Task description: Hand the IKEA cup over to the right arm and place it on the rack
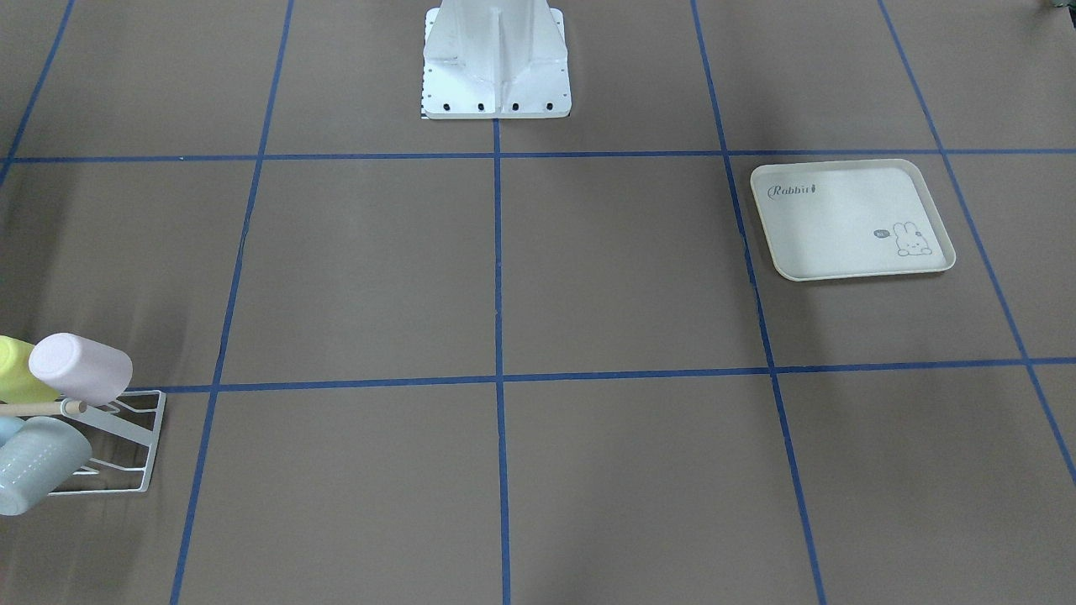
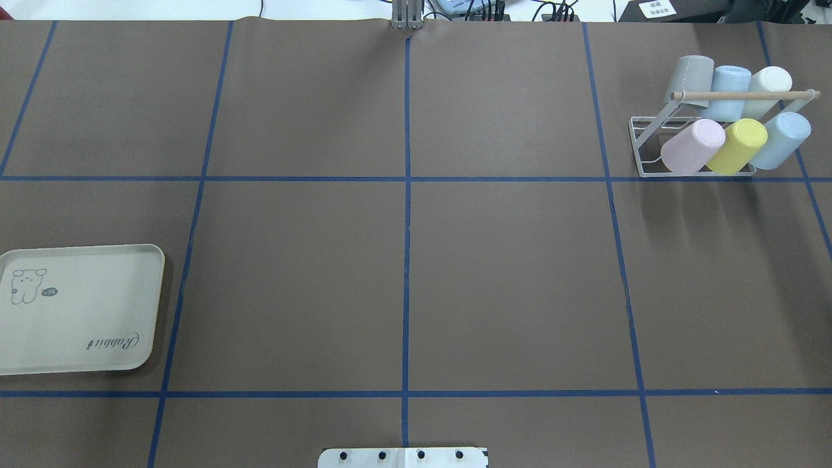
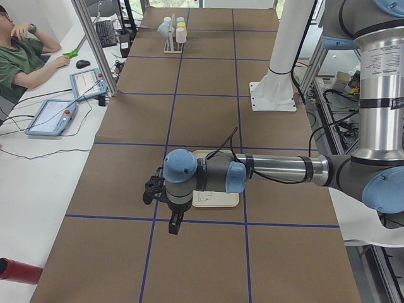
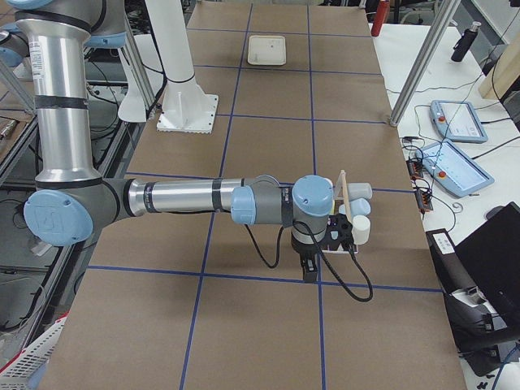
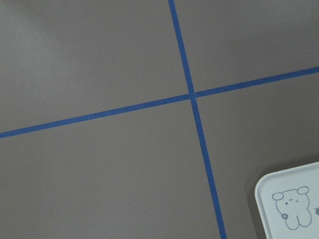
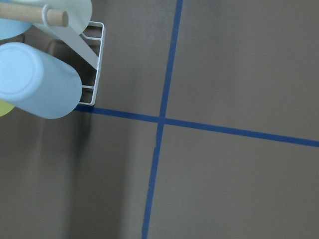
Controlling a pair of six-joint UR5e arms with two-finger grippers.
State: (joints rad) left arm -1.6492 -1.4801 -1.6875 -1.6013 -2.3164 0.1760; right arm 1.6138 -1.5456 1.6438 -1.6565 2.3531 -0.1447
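The white wire rack (image 2: pixel 656 121) with its wooden rod (image 2: pixel 741 95) stands at the far right of the table. It bears several cups, among them a pink (image 2: pixel 693 146), a yellow (image 2: pixel 738 146) and a grey one (image 2: pixel 690 77). My right gripper (image 4: pixel 309 272) shows only in the exterior right view, hanging high just beside the rack (image 4: pixel 345 236); I cannot tell if it is open or shut. My left gripper (image 3: pixel 173 224) shows only in the exterior left view, high beside the tray; I cannot tell its state either. The right wrist view shows a light blue cup (image 6: pixel 37 79) on the rack.
The cream rabbit-print tray (image 2: pixel 78 312) lies at the near left with nothing on it. It also shows in the left wrist view (image 5: pixel 294 204). The white arm base (image 1: pixel 496 67) stands at the robot's edge. Operators' tablets (image 3: pixel 50 117) lie on a side desk.
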